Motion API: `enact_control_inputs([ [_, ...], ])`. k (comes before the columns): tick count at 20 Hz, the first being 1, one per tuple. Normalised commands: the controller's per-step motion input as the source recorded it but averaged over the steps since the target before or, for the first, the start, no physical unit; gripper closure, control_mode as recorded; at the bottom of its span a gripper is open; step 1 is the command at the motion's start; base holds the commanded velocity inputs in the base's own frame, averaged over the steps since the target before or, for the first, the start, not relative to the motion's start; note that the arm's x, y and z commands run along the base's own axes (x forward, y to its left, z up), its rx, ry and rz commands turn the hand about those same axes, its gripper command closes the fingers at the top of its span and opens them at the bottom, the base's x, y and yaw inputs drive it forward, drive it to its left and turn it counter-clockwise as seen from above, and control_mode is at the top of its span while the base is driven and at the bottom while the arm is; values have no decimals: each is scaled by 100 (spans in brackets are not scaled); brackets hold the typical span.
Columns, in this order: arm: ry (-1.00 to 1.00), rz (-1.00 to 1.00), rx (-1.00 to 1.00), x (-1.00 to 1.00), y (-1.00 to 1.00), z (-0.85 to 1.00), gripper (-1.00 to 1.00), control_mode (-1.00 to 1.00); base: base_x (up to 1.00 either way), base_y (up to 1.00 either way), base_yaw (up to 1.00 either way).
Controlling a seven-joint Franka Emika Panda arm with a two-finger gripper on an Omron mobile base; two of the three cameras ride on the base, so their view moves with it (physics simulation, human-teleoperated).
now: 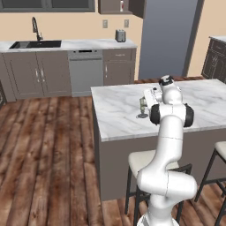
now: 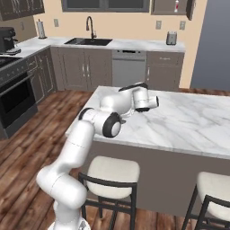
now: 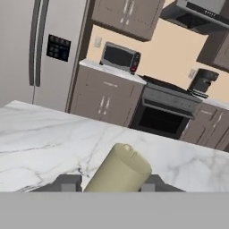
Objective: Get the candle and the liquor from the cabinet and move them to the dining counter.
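I have the arm stretched out over the dining counter (image 1: 119, 114), the white marble island with stools along its near side. In the left base view the gripper (image 1: 144, 102) sits low over the marble, and the candle (image 1: 142, 108) is right under it, its dark round dish base resting on the countertop just ahead of the elbow. From the right base view the hand (image 2: 144, 102) hangs above the same stretch of marble, but the arm hides the candle from that side.

In the hand view the candle (image 3: 119, 171) is a pale olive stick lying aslant between the two dark fingertips (image 3: 67, 183), its wick end pointing away from the camera over the veined stone. The fingers stand on either side of the stick, close to it. I cannot tell from here whether they are pressing on it or have let go, so the grip is uncertain.

The liquor (image 1: 122, 5), the small white bottle with the red cap, stands in the upper cabinet (image 1: 115, 6) on the far wall, above the toaster (image 1: 120, 35), well apart from the arm. The right base view shows that bottle (image 2: 176, 6) in the same cabinet (image 2: 170, 6) with its door ajar.
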Motion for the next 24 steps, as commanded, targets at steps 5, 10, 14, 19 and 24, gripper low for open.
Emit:
enact_control_inputs([
  [5,-2,0,0,0,11,-56,100,-100,0,0,0],
  [10,0,0,0,0,1,-44,100,-100,0,0,0],
  [14,0,0,4,0,0,-5,100,-100,0,0,0],
  [19,0,0,2,-1,0,0,100,-100,0,0,0],
  [24,-3,0,2,-8,-4,0,100,-100,0,0,0],
])
